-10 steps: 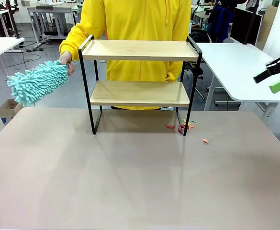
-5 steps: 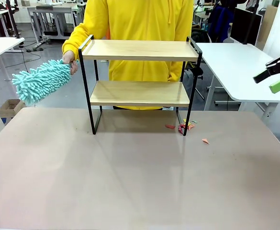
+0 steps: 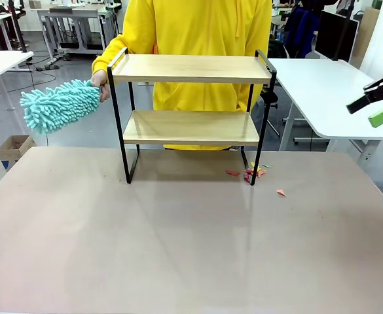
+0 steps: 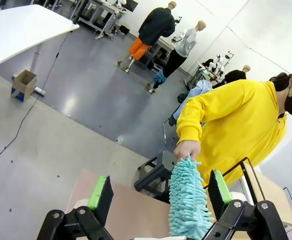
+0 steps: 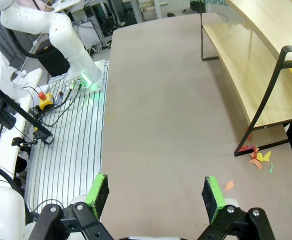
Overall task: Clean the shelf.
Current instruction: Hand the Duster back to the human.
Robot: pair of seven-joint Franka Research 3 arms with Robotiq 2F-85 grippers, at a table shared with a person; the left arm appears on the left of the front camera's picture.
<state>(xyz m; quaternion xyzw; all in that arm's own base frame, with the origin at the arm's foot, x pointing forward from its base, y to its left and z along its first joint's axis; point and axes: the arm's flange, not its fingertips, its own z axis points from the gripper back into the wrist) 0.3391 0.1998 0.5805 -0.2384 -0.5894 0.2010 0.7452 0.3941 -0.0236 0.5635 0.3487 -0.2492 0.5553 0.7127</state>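
Standing wide, both end effectors hover; duster seemingly near shelf.

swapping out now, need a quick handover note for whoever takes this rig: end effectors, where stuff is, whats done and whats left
Left end effector: open, holding nothing, facing the teal duster.
Right end effector: open, holding nothing, above the table.
The person's hand holds the duster out beside the left end of the shelf.
Shelf stands at the table's far side; both boards look bare.
Coloured paper scraps lie on the table by its right legs.
Done: nothing visibly by the robot.
Left: probably take the duster and clear the scraps.
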